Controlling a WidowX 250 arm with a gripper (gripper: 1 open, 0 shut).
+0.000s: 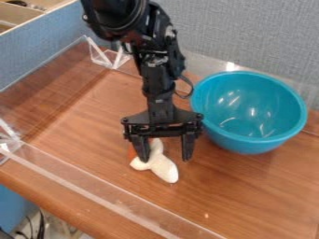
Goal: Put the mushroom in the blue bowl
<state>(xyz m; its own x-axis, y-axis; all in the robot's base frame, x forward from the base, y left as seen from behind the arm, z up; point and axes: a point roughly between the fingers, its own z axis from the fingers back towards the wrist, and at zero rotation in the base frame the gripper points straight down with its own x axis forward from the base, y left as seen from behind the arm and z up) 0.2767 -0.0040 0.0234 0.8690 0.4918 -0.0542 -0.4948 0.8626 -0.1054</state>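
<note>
A lab bench: wooden table [88, 121] fenced by clear acrylic walls [50, 70].

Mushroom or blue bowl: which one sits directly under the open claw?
The mushroom, the small cream piece on the wood between the open claw prongs; the blue bowl stands apart to the right.

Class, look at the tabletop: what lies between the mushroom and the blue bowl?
In the camera view, only bare wooden table lies between the mushroom and the blue bowl; the open gripper stands over the mushroom.

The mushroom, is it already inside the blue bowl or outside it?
Outside. The mushroom lies on the wooden table, beside the blue bowl, below the open hand.
</note>
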